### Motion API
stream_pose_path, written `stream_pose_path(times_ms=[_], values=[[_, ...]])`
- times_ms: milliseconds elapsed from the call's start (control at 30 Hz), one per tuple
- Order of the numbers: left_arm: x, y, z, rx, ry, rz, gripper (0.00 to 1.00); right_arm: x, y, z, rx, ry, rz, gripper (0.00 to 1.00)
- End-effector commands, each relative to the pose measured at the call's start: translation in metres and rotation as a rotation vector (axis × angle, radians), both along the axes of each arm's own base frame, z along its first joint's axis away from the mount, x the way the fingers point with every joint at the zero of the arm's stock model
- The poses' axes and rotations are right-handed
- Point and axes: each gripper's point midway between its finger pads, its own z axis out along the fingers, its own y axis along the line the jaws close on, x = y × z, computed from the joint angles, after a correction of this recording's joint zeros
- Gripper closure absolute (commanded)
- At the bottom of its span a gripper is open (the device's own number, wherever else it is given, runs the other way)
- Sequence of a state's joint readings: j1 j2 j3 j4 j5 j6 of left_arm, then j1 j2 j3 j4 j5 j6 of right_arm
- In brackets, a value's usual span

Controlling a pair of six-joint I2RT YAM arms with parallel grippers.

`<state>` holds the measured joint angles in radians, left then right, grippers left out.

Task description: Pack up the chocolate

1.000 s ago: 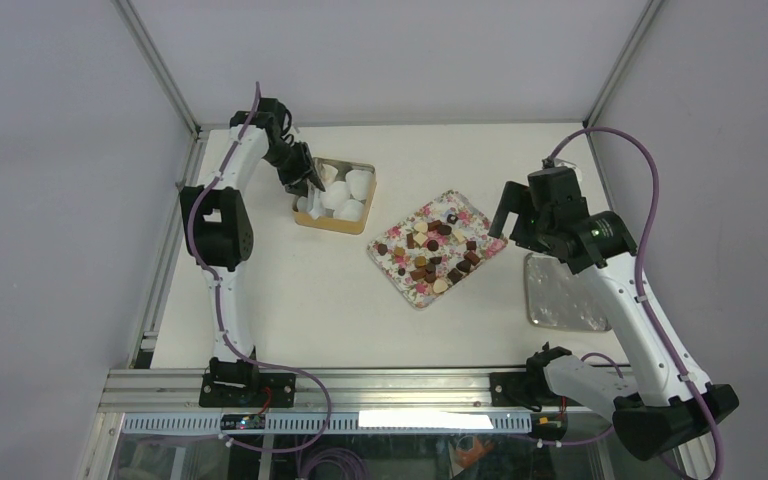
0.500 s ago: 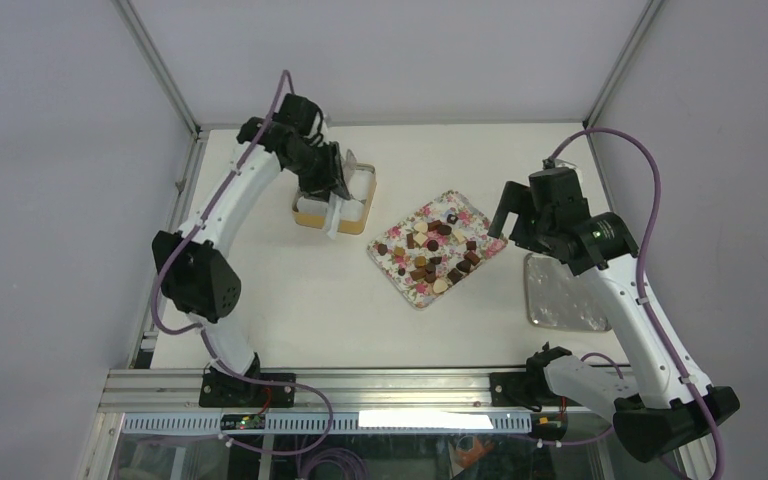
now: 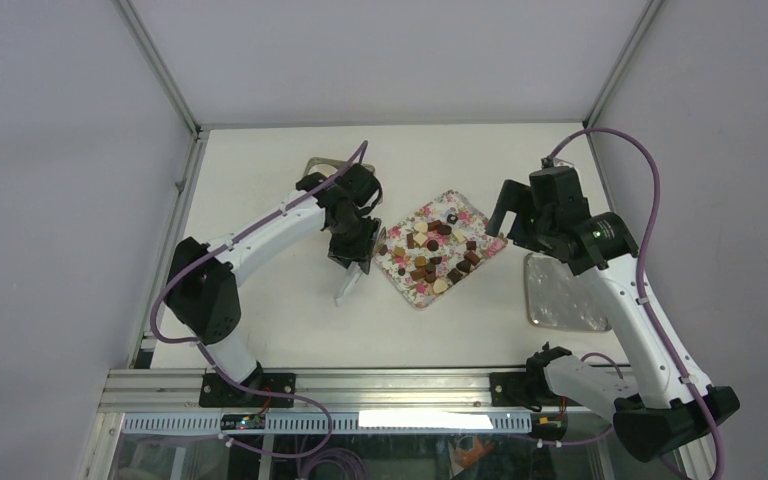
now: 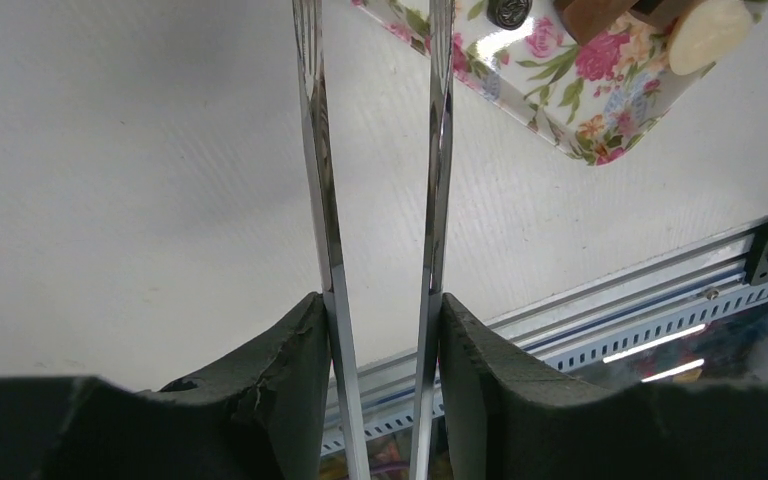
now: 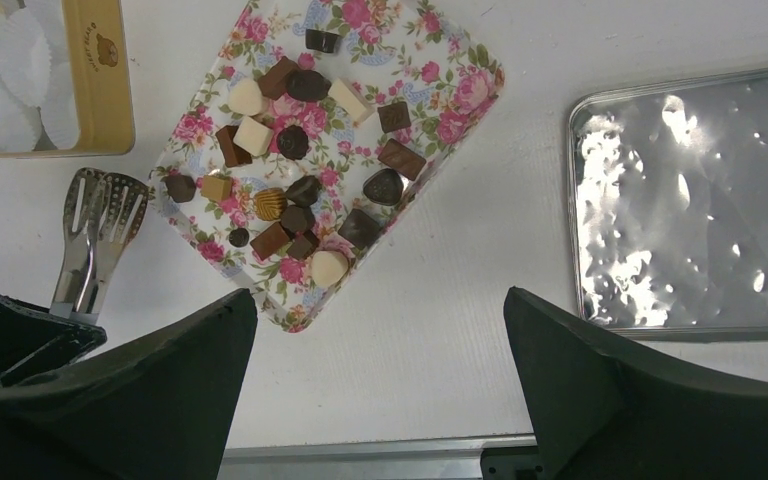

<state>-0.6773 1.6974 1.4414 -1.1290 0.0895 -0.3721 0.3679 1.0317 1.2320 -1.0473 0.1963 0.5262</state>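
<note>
Several chocolate pieces (image 3: 430,255) in dark brown, tan and cream lie on the pink-flowered tray (image 3: 460,212) at mid-table. They also show in the right wrist view (image 5: 300,190). My left gripper (image 3: 353,250) is shut on metal tongs (image 3: 348,287) just left of the tray. The two tong arms (image 4: 325,200) run between its pads, slightly apart, their tips near the tray's corner (image 4: 600,130). The tongs (image 5: 95,235) hold nothing. My right gripper (image 3: 505,215) hangs open and empty above the tray's right side.
A gold tin (image 5: 110,70) with white pleated paper cups (image 5: 10,80) stands behind the left arm, only its corner showing in the top view (image 3: 318,165). A shiny silver lid (image 3: 560,292) lies right of the tray. The table's front rail (image 4: 660,290) is near.
My left arm has swung from the gold tin forward and right to the flowered tray's left edge, carrying the tongs. My right arm has not moved.
</note>
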Motion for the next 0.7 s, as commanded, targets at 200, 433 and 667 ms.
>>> stream_pose_path(times_ms=[200, 433, 667], values=[[0.011, -0.018, -0.005, 0.028, -0.082, -0.055, 0.58, 0.007, 0.005, 0.01, 0.044, -0.042, -0.008, 0.02], [0.006, -0.016, -0.015, 0.068, -0.051, -0.061, 0.53, 0.008, 0.007, 0.009, 0.049, -0.039, -0.006, 0.02], [0.007, -0.018, -0.02, 0.08, -0.038, -0.063, 0.52, 0.009, 0.009, 0.009, 0.058, -0.039, -0.001, 0.02]])
